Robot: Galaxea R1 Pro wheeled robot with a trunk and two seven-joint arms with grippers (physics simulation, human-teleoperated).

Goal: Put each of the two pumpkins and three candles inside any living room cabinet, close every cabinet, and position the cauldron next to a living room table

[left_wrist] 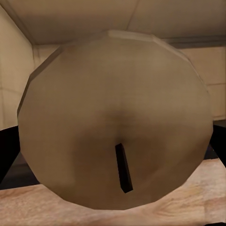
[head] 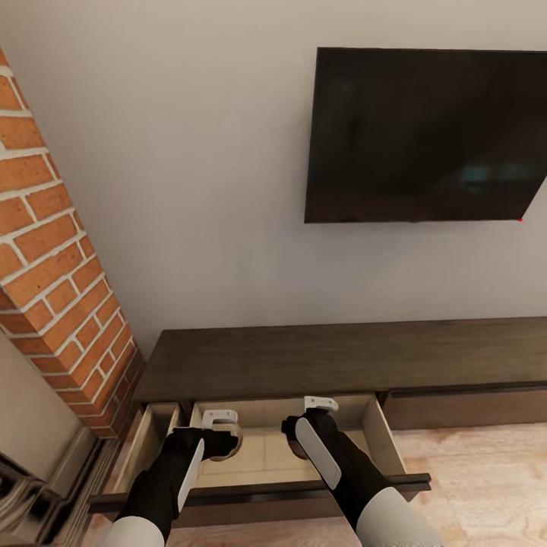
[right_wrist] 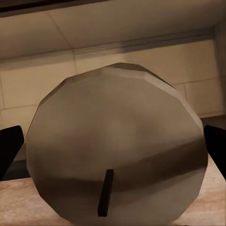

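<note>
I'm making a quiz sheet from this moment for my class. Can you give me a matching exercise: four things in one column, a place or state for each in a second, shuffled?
Things:
1. drawer
2. television
3. left gripper
4. brick column

Places or states:
A. on the wall above the cabinet
B. pulled open
C. beside the cabinet's end
D. holding a candle over the drawer

Pairs: 1-B, 2-A, 3-D, 4-C

Both forearms are showing matte black housings with white elongated side panels; the left arm (head: 163, 486) and right arm (head: 342, 467) are ending in pale grey-white gripper brackets, with white cylindrical upper segments.
</note>
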